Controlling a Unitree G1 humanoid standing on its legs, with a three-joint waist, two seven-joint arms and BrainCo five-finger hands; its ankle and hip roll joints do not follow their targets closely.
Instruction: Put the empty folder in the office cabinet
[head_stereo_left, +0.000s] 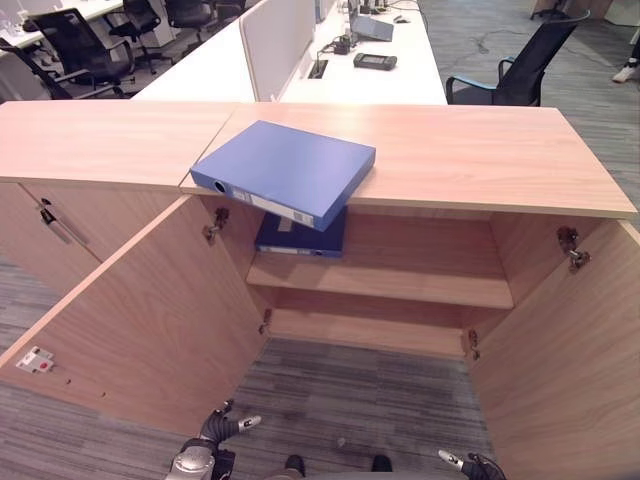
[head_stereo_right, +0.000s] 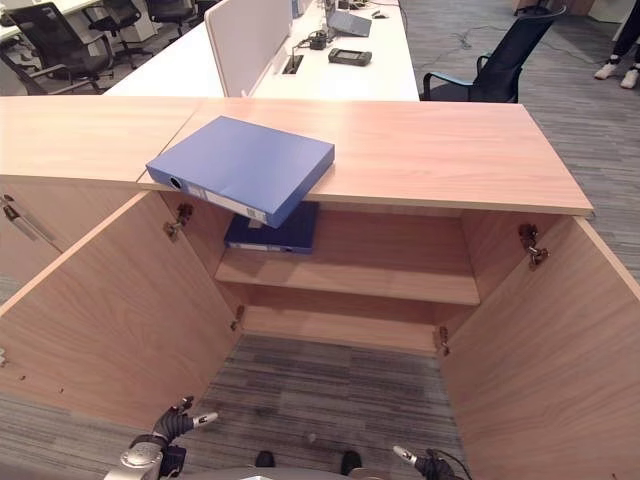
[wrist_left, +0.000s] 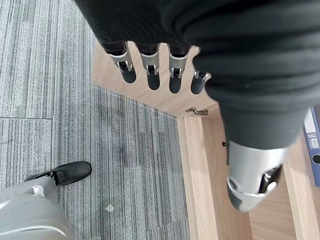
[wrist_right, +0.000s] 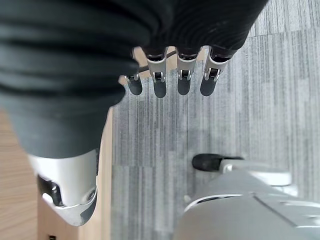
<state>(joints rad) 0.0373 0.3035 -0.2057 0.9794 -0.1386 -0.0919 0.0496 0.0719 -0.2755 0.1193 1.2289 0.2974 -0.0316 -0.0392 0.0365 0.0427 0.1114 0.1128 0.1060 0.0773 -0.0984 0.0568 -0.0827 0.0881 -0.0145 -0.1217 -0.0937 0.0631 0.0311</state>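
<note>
1. At the centre of the frame, a flat blue box-file folder lies on the light wooden cabinet tabletop, one corner overhanging its front edge.
2. Below it, a darker blue folder rests on the cabinet's inner shelf.
3. Low at the bottom edge, the left robot hand and right robot hand hang over grey carpet, fingers relaxed and straight, grasping nothing.

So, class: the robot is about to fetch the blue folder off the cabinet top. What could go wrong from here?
1. The blue folder overhangs the cabinet top at its front edge; a nudge might tip it off.
2. A second folder already lies on the shelf directly below, so that spot may be crowded.
3. Both open doors, left door and right door, flank the opening and could catch the left hand or right hand.
</note>
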